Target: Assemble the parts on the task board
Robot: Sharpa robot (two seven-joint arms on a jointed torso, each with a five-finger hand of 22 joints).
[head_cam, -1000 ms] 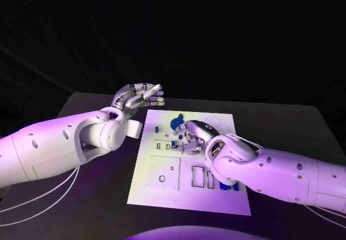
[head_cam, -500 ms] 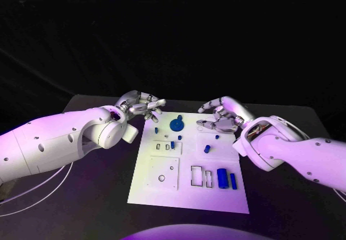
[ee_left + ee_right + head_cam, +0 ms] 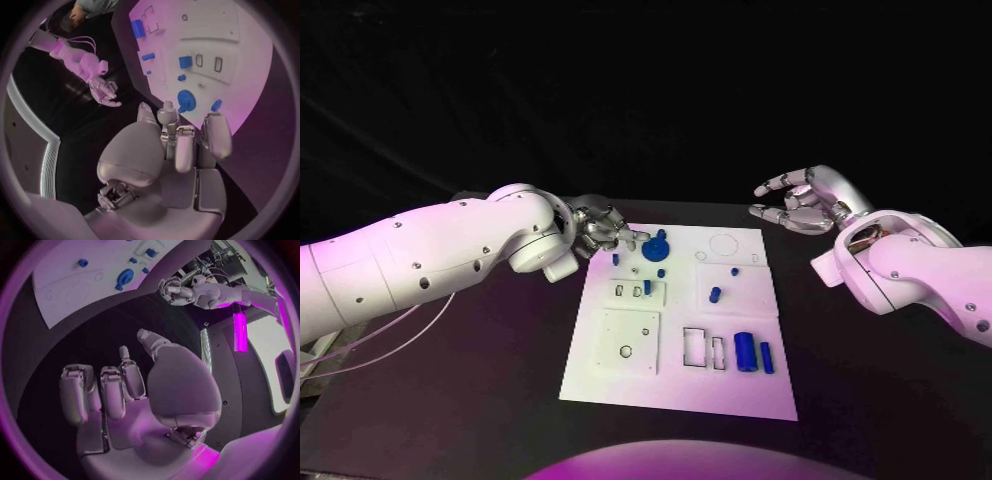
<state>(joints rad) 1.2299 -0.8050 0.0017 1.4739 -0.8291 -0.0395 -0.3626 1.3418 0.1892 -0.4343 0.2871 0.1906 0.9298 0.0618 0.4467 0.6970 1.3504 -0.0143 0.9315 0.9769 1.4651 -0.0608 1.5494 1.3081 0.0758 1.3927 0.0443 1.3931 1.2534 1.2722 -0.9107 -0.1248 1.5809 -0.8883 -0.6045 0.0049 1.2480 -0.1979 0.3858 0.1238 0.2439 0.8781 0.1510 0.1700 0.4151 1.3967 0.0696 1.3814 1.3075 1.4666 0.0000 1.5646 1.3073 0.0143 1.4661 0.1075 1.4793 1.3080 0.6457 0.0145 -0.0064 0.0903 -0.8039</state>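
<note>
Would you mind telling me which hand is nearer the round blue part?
Left. The left hand sits just beside the round blue part; the right hand hovers off the task board.

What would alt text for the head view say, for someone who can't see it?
A white rectangular task board lies on a black table, holding small blue parts such as a round disc and a cylinder. The silver left hand hovers at its far-left corner; the silver right hand is raised, holding nothing.

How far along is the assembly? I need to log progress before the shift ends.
Partly done, it seems: a round blue part and several small blue parts sit on the task board. Nothing is in hand: the left hand hovers at the board's far corner, and the right hand is off the board, fingers apart. Rectangular slots beside two blue bars look unfilled.
</note>
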